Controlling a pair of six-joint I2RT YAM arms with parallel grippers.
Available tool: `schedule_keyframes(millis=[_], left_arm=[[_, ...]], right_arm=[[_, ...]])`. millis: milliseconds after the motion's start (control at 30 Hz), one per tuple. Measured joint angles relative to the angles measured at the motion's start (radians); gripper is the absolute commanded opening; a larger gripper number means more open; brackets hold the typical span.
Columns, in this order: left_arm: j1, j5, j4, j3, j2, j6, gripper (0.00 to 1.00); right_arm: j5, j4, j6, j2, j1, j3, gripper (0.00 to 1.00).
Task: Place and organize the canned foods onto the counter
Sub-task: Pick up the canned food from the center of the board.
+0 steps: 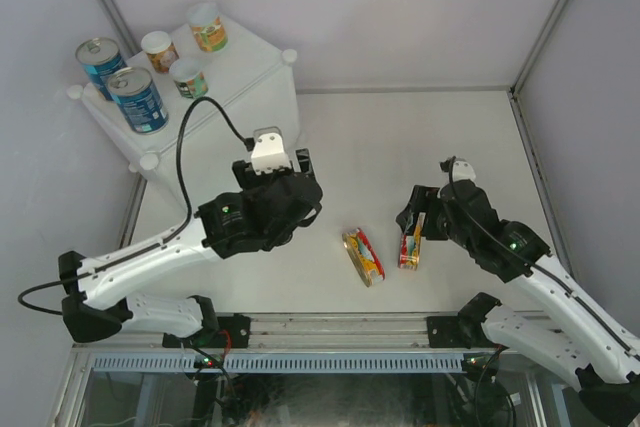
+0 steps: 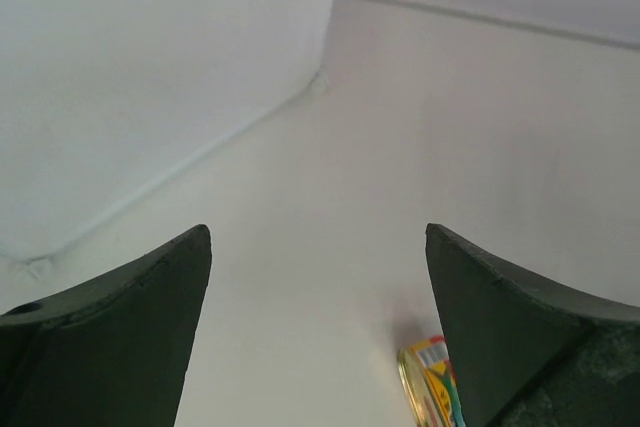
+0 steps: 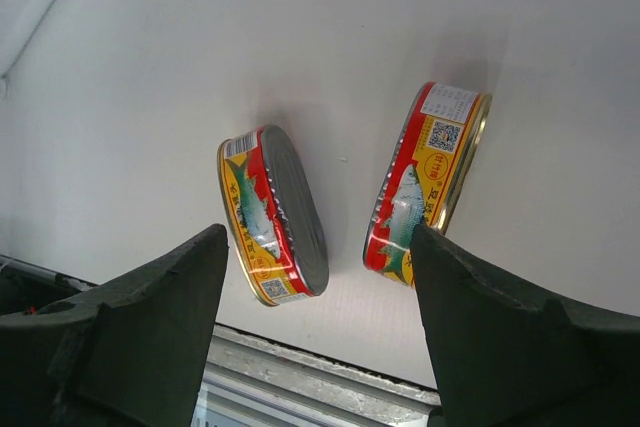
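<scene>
The counter [image 1: 250, 67] is a white box at the far left; its wall shows in the left wrist view [image 2: 150, 77]. On it stand two tall blue cans [image 1: 100, 62] [image 1: 138, 99] and three small cans [image 1: 159, 50] [image 1: 187, 77] [image 1: 208, 27]. Two flat red-and-yellow oval tins lie on edge on the table: a left tin [image 1: 363, 256] [image 3: 272, 212] and a right tin [image 1: 411, 242] [image 3: 425, 182]. My right gripper [image 1: 412, 212] [image 3: 318, 237] is open and empty, well above the table. My left gripper [image 1: 300, 169] [image 2: 318, 232] is open and empty, between the counter and the tins; one tin [image 2: 430, 382] shows by its right finger.
Frame posts and white walls enclose the table on the left, back and right. A metal rail [image 1: 340, 327] [image 3: 320, 377] runs along the near edge, close to the tins. A black cable [image 1: 190, 137] loops from the left arm beside the counter.
</scene>
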Motion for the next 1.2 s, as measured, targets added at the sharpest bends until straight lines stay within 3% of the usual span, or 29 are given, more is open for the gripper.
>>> schedule_keyframes(millis=[767,1200], left_arm=[[0.039,0.650,0.063,-0.045,0.319,-0.136,0.97],[0.121,0.870,0.172,-0.093,0.400,-0.325,0.98]], right_arm=[[-0.048,0.002,-0.005,0.031,-0.106,-0.076,0.73],[-0.075,0.003,-0.005,-0.008,-0.125,-0.076,0.74]])
